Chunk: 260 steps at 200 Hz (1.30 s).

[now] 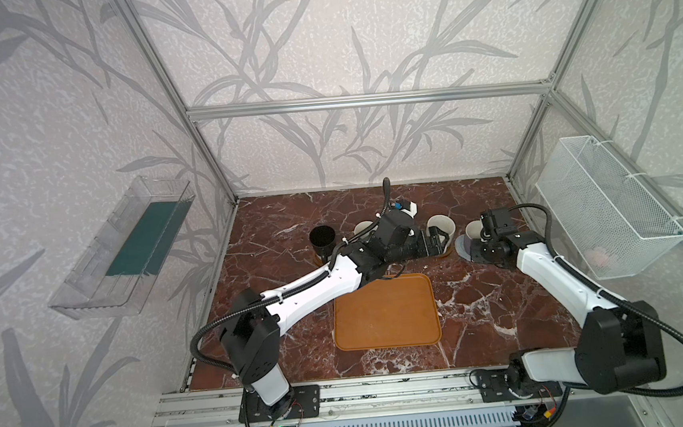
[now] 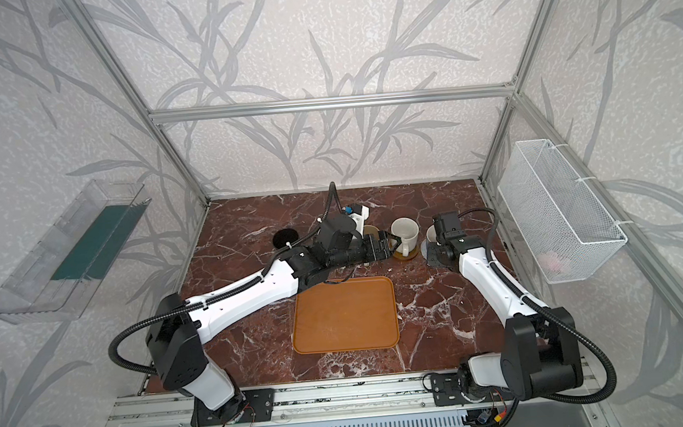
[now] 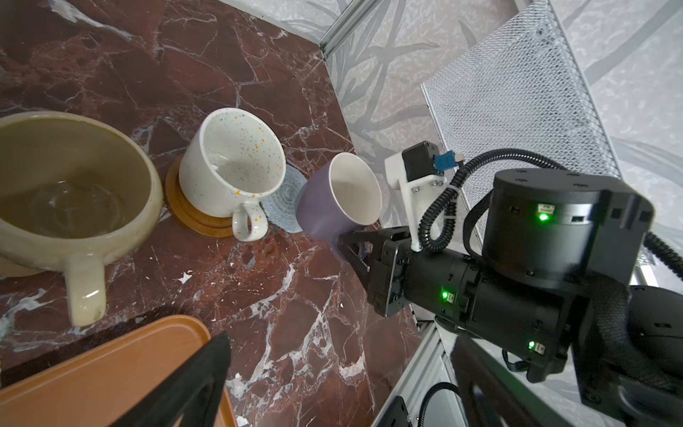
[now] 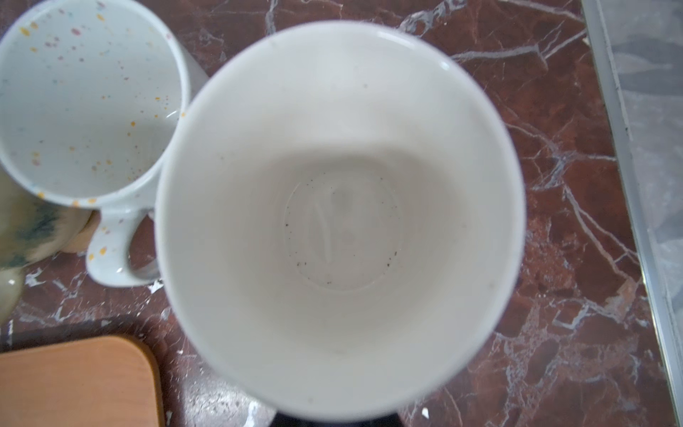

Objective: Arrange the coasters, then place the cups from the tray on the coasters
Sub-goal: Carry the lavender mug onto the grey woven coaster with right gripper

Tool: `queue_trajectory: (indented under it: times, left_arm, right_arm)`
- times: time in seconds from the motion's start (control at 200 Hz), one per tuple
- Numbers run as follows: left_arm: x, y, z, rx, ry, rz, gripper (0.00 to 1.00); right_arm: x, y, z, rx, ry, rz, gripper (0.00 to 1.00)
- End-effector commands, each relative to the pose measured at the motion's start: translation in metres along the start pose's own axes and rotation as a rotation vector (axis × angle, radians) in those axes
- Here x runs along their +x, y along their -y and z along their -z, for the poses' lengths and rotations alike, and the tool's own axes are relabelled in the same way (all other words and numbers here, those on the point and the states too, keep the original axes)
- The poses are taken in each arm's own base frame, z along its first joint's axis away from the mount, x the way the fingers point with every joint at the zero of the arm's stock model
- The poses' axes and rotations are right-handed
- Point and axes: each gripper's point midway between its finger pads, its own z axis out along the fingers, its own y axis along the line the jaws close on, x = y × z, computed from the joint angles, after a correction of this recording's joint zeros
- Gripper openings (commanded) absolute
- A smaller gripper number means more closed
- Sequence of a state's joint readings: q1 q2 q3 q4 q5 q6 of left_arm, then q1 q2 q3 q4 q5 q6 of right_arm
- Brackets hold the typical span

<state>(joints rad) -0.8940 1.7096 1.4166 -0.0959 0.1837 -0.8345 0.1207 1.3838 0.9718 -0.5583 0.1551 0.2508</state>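
Observation:
My right gripper (image 3: 351, 244) is shut on the handle of the lavender cup (image 3: 332, 199), which hangs tilted over the grey-blue woven coaster (image 3: 284, 199); whether they touch is unclear. That cup's white inside (image 4: 340, 222) fills the right wrist view. Beside it the white speckled cup (image 2: 404, 230) stands on a round brown coaster (image 3: 177, 207). My left gripper (image 2: 392, 246) is open and empty, high above the table. The cream-yellow cup (image 3: 74, 185) and the black cup (image 1: 323, 239) stand further left in the row. The orange-brown tray (image 1: 385, 315) is empty.
A pale cup rim (image 1: 364, 227) shows behind my left arm, mostly hidden. A clear plastic bin (image 1: 126, 252) hangs on the left wall and a white wire basket (image 1: 606, 206) on the right wall, close to my right arm. Aluminium frame posts border the marble table.

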Motion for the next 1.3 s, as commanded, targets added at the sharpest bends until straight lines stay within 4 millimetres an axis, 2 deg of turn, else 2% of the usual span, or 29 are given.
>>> queue_trajectory:
  times: [0.0,0.16,0.36,0.605,0.75,1.0,1.25,1.295]
  left_arm:
    - [-0.011,0.008,-0.003,-0.008,-0.005,-0.046,0.96]
    - [-0.017,0.010,-0.017,-0.006,-0.011,-0.036,0.96]
    - [-0.013,0.002,-0.026,-0.024,-0.016,-0.022,0.96]
    - [-0.012,-0.002,-0.028,-0.019,0.001,-0.003,0.96]
    - [-0.012,-0.004,-0.030,-0.024,-0.009,0.000,0.96]
    - [-0.009,-0.004,-0.032,-0.007,-0.009,0.012,0.96]
    - [-0.006,-0.005,-0.036,0.006,-0.013,0.028,0.96]
    - [-0.005,-0.006,-0.036,0.006,-0.014,0.029,0.96]
  right_arm:
    - [-0.045,-0.001,0.004,0.008,0.122,0.026,0.00]
    - [-0.046,-0.008,-0.014,-0.023,0.106,0.046,0.00]
    - [-0.040,-0.003,-0.026,-0.003,0.082,0.055,0.00]
    - [-0.042,-0.002,-0.036,-0.017,0.080,0.029,0.00]
    - [-0.035,-0.001,-0.046,-0.008,0.030,0.031,0.00]
    - [-0.029,0.007,-0.047,0.033,0.024,0.038,0.00]
    - [-0.012,0.008,-0.049,0.029,-0.012,0.031,0.00]
    - [-0.007,0.009,-0.051,0.030,-0.023,0.030,0.10]
